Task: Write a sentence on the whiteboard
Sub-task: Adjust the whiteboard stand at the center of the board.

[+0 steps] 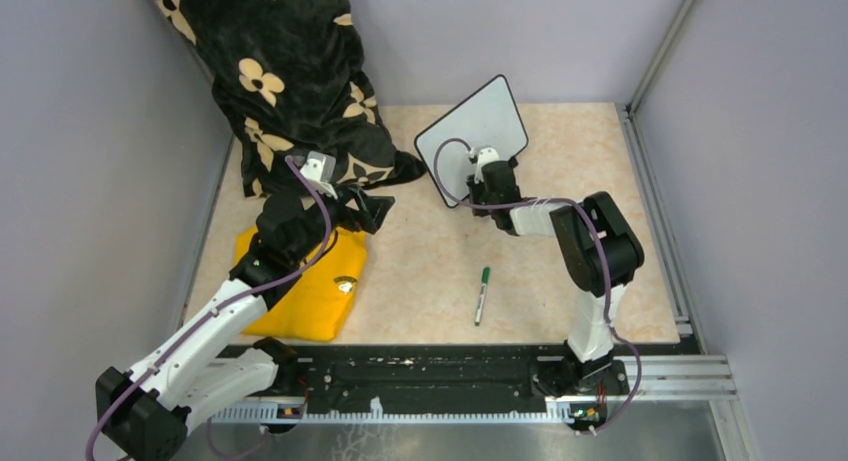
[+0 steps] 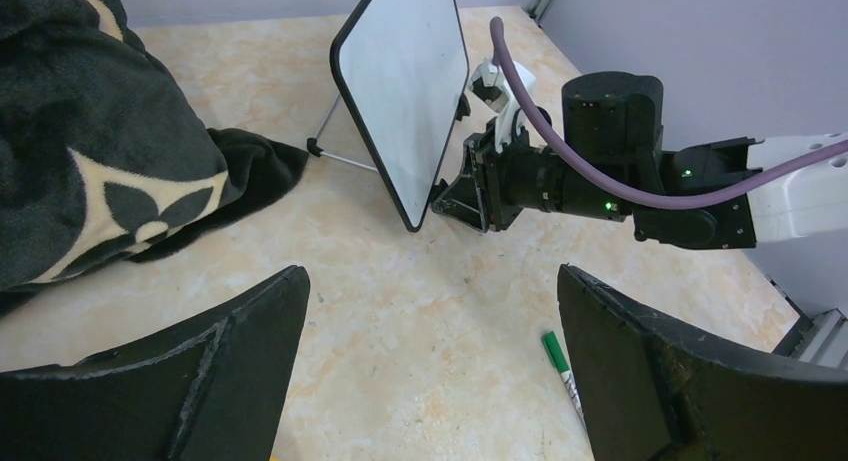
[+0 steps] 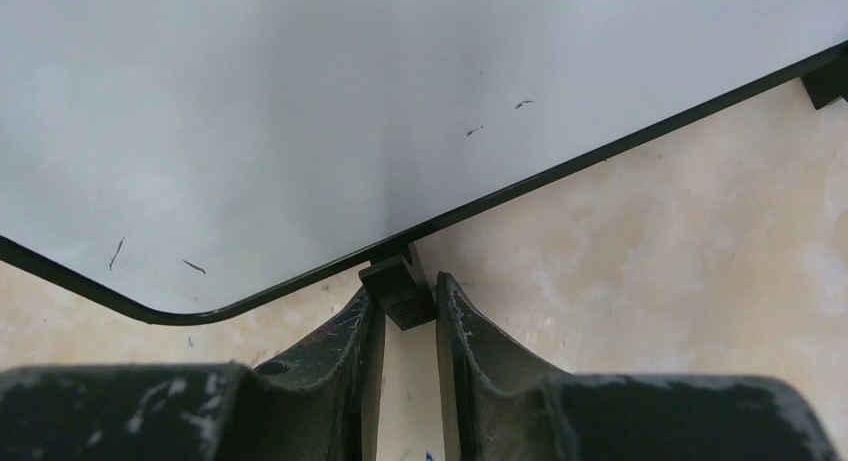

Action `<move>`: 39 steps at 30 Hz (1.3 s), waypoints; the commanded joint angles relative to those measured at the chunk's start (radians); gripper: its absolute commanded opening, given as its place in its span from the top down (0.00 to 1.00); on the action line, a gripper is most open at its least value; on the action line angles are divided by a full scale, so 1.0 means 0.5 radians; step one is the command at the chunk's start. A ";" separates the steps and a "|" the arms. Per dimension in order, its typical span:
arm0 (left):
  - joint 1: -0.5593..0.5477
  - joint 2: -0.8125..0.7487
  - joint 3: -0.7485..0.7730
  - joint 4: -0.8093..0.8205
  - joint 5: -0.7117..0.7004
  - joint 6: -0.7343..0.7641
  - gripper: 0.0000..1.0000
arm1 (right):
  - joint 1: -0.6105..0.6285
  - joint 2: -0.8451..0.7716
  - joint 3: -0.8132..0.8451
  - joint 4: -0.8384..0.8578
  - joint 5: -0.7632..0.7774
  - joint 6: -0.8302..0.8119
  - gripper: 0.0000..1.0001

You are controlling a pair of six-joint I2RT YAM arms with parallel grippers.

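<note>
Left gripper (image 2: 430, 281): spread wide, empty. Green marker (image 1: 482, 294): lying on the table (image 1: 420, 271), unheld. Right gripper (image 3: 402, 299): clenched on the foot (image 3: 398, 293) of the whiteboard (image 3: 300, 101), which stands tilted at the far side, blank.

Caution: the pinch takes only this small foot, so a pull may slip off it or topple the board.

Only the right wrist view shows the pinch up close. Only the left wrist view shows the wire stand (image 2: 340, 159) behind.

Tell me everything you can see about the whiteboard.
The whiteboard is a small white panel with a thin black frame and rounded corners. It stands tilted back on the beige table, propped by a thin wire leg behind. Its face is blank except a few tiny dark flecks. The right gripper pinches the little black foot on its lower edge.
</note>
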 commanded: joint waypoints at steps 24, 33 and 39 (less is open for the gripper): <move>0.008 -0.011 0.016 0.027 0.009 -0.068 0.01 | 0.717 -0.186 -0.067 -0.730 1.016 1.325 0.99; 0.008 -0.002 0.011 0.021 -0.014 -0.066 0.01 | 0.841 -0.096 0.081 -0.934 1.108 1.577 0.67; 0.008 0.010 0.014 0.018 -0.019 -0.065 0.01 | 0.842 -0.283 -0.007 -0.938 1.006 1.415 0.48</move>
